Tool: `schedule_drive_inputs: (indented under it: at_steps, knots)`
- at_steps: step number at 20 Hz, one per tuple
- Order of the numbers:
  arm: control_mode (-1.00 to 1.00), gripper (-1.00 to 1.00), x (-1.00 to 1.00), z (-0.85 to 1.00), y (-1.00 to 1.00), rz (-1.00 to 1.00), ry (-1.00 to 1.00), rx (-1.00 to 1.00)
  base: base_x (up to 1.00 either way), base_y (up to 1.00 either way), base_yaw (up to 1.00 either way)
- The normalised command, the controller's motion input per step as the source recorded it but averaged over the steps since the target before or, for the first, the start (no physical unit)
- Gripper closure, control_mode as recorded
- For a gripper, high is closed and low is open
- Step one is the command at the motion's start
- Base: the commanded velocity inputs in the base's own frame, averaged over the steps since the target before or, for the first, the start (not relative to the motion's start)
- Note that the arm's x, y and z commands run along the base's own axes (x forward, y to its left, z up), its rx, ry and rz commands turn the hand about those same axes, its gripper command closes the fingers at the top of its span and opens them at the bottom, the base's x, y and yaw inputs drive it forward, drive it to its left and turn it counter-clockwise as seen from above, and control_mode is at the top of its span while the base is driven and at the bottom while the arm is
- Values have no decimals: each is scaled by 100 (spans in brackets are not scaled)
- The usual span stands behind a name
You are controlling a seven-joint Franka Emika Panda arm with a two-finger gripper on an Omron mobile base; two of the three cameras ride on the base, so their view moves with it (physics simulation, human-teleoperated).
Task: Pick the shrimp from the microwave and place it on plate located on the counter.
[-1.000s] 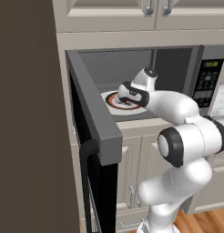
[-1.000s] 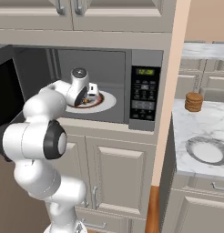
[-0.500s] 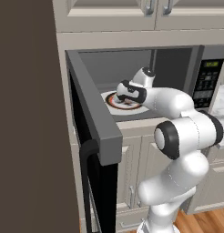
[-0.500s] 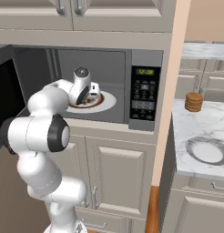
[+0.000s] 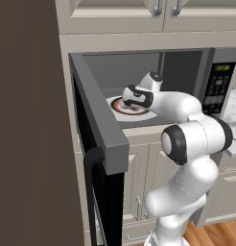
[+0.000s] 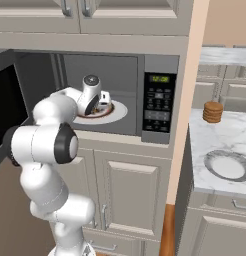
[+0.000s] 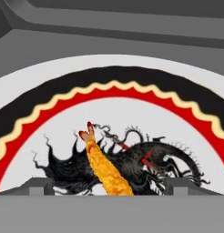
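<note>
1. Cream cabinets frame this rendered kitchen, and at far left the microwave (image 5: 139,91) stands with its dark door (image 5: 98,144) swung wide, black bar handle toward the base.
2. Inside the cavity sits a white plate with a red-and-black ring (image 7: 50,91), a dark pattern at its centre.
3. On that pattern lies the shrimp (image 7: 104,168), orange and slightly curved, its tail pointing away from the hand.
4. Over it the gripper (image 5: 132,102) is low, jaws spread wide with one tip on either side of the shrimp; nothing is held, and I cannot tell whether the tips touch the plate.
5. To the right, past the keypad panel (image 6: 157,102), the counter (image 6: 215,135) carries a small brown stack (image 6: 213,111) at the back and the plain plate (image 6: 228,165) near the front, well apart from the microwave.
6. Judging the risks: the shrimp is thin and lies at a slant between the tips, so a closing pinch may roll it aside or squeeze it out; jaws set too high would shut above it, too low would scrape the ringed plate.
7. Withdrawal could also clip the cavity frame or the open door, shaking a weak hold loose.
</note>
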Motion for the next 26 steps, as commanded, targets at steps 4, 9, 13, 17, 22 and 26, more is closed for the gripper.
schedule_drive_inputs:
  at_steps: [4, 9, 13, 17, 22, 26]
  knots:
    - [-100, 100, 5, -43, 0, 2, 0, 0, 0, 0, 0]
    - [-100, 100, 0, -46, 0, 2, 0, 0, 0, 0, 0]
    - [-100, 100, -1, -34, 0, 2, 2, 0, 0, 0, 0]
    - [-100, 100, -55, -18, 0, 0, -2, 0, 0, 0, 0]
    - [-100, 100, -100, 22, 1, -1, -9, 0, 0, 0, 0]
    - [-100, 100, -100, 58, -4, -5, -8, 0, 0, 0, 0]
